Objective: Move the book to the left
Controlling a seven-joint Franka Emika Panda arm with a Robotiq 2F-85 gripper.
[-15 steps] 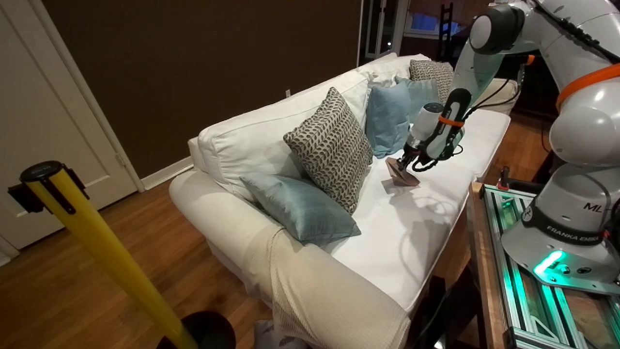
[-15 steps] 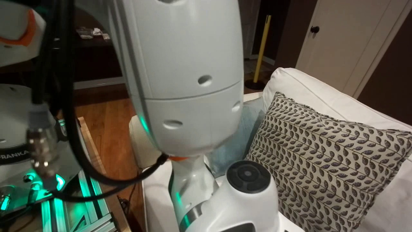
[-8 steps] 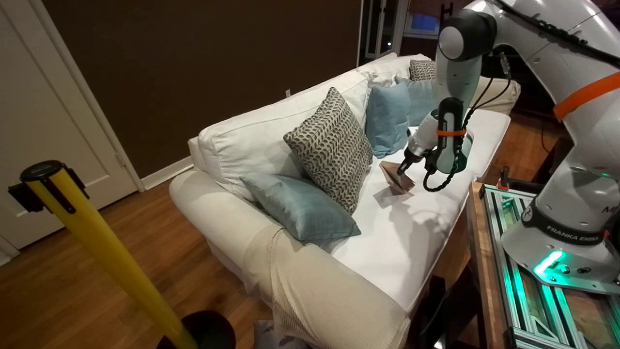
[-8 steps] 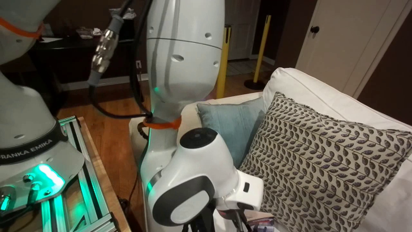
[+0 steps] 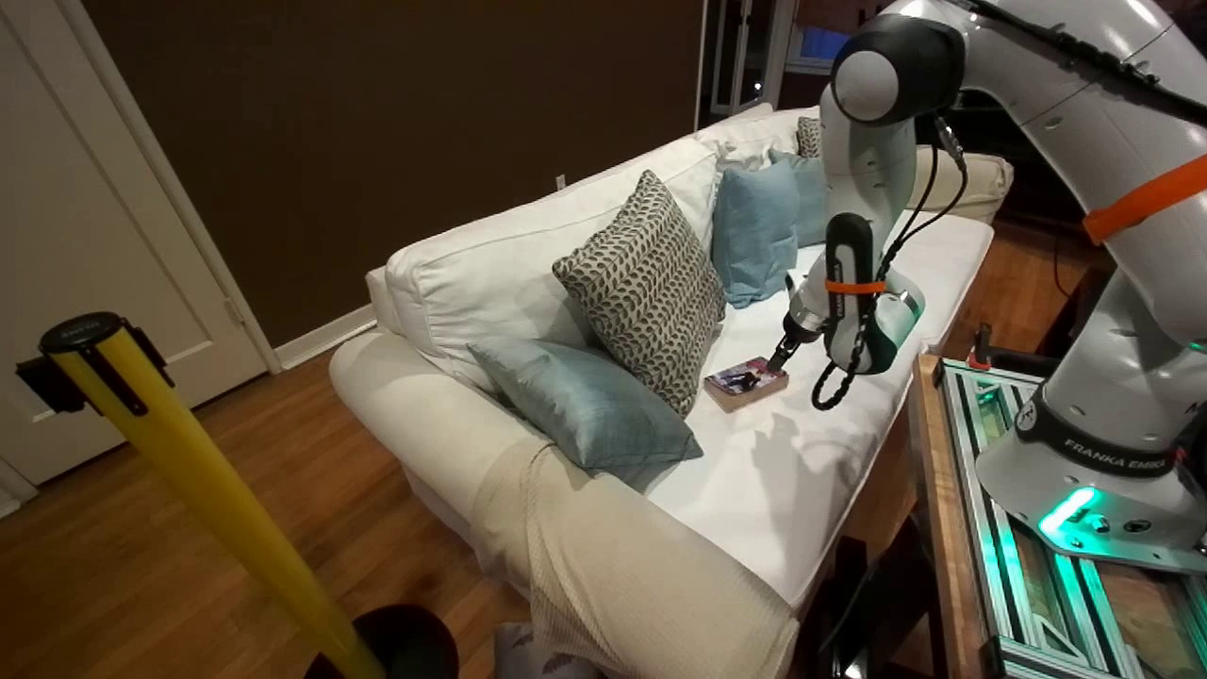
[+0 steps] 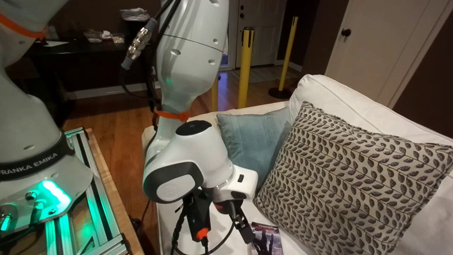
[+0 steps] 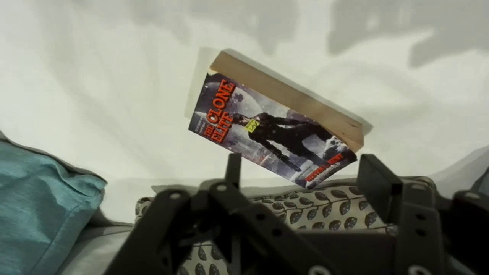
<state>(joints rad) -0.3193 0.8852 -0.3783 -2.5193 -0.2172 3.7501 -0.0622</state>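
The book point(image 5: 747, 382) lies flat on the sofa-seat worktop point(image 5: 731, 481), right of centre in an exterior view; right by it my jaws stand wide, holding nothing, though I can't tell if they touch it. I take the step as backing away: I'd draw straight off, jaws spread, so nothing nudges it toward the patterned cushion point(image 5: 649, 294).

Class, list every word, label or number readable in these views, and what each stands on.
"THE CLONE ELITE": on the book.
"KENT": also on the book; the letters before it are blurred.
"FRANKA EMIKA": on the dark band round the robot's base.
Too small or blurred: the yellow sticker, the book's small print, the post cap.
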